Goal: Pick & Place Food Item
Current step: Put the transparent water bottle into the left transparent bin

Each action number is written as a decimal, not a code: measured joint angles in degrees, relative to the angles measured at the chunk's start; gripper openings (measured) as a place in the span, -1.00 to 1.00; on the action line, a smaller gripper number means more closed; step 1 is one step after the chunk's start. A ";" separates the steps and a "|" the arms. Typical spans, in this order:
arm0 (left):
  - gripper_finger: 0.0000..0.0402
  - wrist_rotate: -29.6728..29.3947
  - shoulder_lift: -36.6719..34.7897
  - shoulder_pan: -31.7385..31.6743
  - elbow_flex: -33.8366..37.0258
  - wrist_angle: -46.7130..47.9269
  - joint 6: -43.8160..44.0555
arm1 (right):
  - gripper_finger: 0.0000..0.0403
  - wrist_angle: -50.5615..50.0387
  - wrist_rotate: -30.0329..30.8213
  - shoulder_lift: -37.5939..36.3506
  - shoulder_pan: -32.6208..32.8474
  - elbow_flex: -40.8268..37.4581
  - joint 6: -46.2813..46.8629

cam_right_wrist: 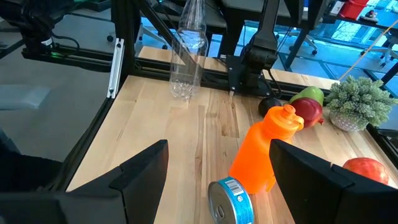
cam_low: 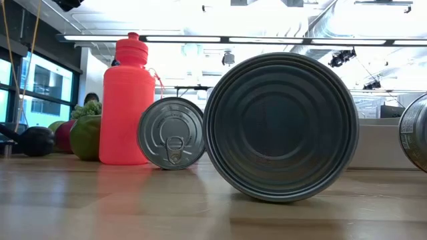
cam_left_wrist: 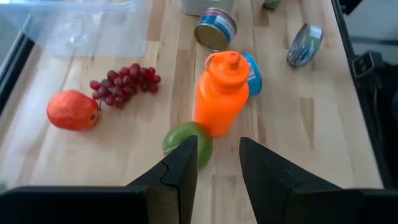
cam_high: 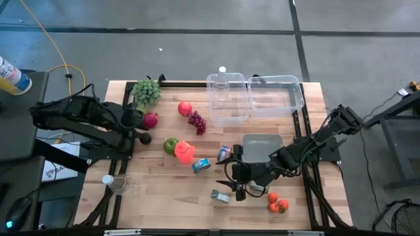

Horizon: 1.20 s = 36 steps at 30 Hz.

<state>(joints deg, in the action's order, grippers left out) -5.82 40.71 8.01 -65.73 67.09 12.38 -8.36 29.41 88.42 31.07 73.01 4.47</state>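
Note:
Toy food lies across the wooden table: a green apple beside an upright orange bottle, purple grapes, a red fruit and a dark red apple. My left gripper hangs open above the table's left side, slanting down toward the green apple, with nothing between its fingers. My right gripper stands open over the near right part, held above the table and facing the orange bottle and a blue-labelled can.
Cans lie on their sides. Two clear tubs stand at the far edge, with a grey bin near my right arm. There are also a green plant, small orange fruits and a clear bottle.

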 joint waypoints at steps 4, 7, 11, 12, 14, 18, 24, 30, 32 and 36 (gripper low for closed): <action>-0.42 0.04 0.00 0.00 0.00 0.05 1.03 | 0.34 -0.02 0.00 0.00 0.00 0.00 0.00; -0.37 0.04 0.00 0.00 0.00 0.24 0.89 | 0.34 -0.10 0.00 0.00 0.00 0.00 0.01; -0.18 0.03 0.00 0.00 0.17 0.29 1.06 | 0.34 -0.58 0.00 0.00 0.00 0.00 0.02; -0.12 0.03 0.00 0.00 0.17 0.57 1.65 | 0.34 -0.67 0.00 0.00 0.00 0.00 0.02; 0.04 0.02 0.00 0.00 0.20 1.23 3.40 | 0.34 -0.77 -0.15 0.00 0.00 0.00 0.02; 0.39 0.02 0.66 0.00 0.37 1.75 5.05 | 0.34 -0.78 -2.16 0.00 -0.37 0.00 0.02; 0.76 -0.24 1.27 0.00 0.39 1.10 2.52 | 0.34 -0.84 -5.59 0.00 -0.44 0.00 -0.03; 0.80 -0.04 1.63 0.07 0.39 1.07 4.42 | 0.34 0.17 -7.52 0.00 -0.44 0.02 -1.02; 0.80 -0.04 1.62 0.07 0.39 1.07 4.42 | 0.34 -0.03 -7.52 0.00 -0.44 0.02 -0.57; 0.80 0.49 1.64 0.07 0.39 1.09 6.70 | 0.34 -0.15 -7.52 0.00 -0.44 0.02 0.54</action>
<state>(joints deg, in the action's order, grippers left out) -5.33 42.35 8.08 -65.34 68.18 19.08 -8.51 21.89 88.42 30.63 73.03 5.01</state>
